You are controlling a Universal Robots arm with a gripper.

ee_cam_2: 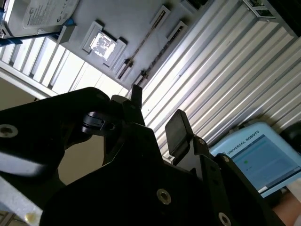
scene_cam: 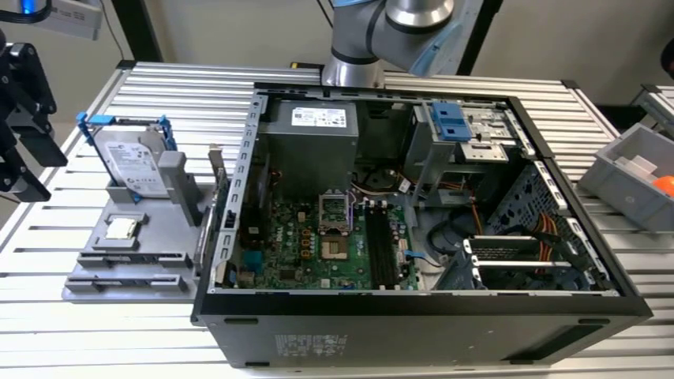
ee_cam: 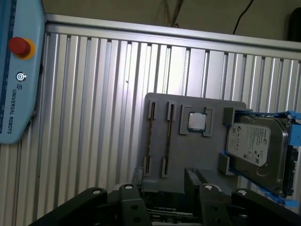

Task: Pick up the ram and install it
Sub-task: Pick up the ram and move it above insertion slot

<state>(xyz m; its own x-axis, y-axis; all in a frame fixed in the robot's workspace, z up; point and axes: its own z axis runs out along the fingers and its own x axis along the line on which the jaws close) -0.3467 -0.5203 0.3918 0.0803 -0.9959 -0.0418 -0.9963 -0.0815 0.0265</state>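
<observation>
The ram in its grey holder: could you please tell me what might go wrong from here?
The ram stands on its thin edge in the grey holder, and the open gripper is not yet on it; a slightly skewed grasp could slip or tilt it.
The processor chip and hard drive sit close by on that holder, so a finger might knock them.
The memory slots lie low in the case beside cables, which could snag.

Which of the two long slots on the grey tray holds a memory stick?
The ram lies in the outer slot, the one farther from the square processor chip; the slot beside the chip also holds a memory stick between its end clips.
</observation>
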